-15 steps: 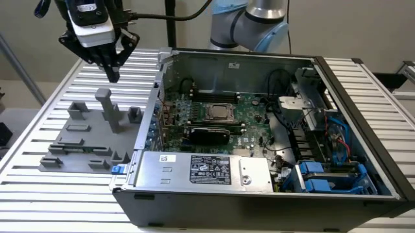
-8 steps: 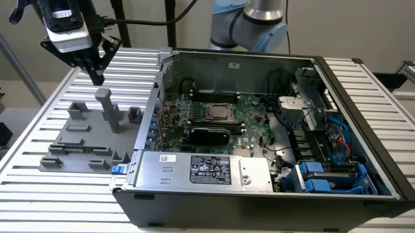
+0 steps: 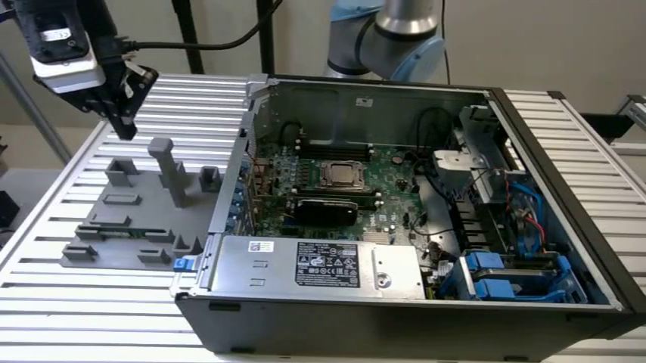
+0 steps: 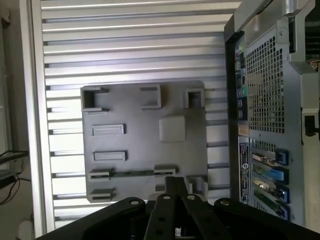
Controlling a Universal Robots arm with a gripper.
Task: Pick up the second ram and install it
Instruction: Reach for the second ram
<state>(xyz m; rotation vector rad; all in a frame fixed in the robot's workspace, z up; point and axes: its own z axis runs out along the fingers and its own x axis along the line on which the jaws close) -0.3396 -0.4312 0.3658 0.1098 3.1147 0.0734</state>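
My jaws clenched, empty, hanging over grey plastic fixture tray (image 4: 142,145) — thin green ram stick (image 4: 132,173) standing on edge in it.

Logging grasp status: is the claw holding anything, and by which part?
Nothing is held. The claw hovers above the grey tray, where the second ram lies.

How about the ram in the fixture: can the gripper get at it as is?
Likely yes. The ram sits on edge in the grey fixture, top edge uncovered, outside the case. The gripper hangs above the fixture with nothing between; the tall post stands apart from the ram.
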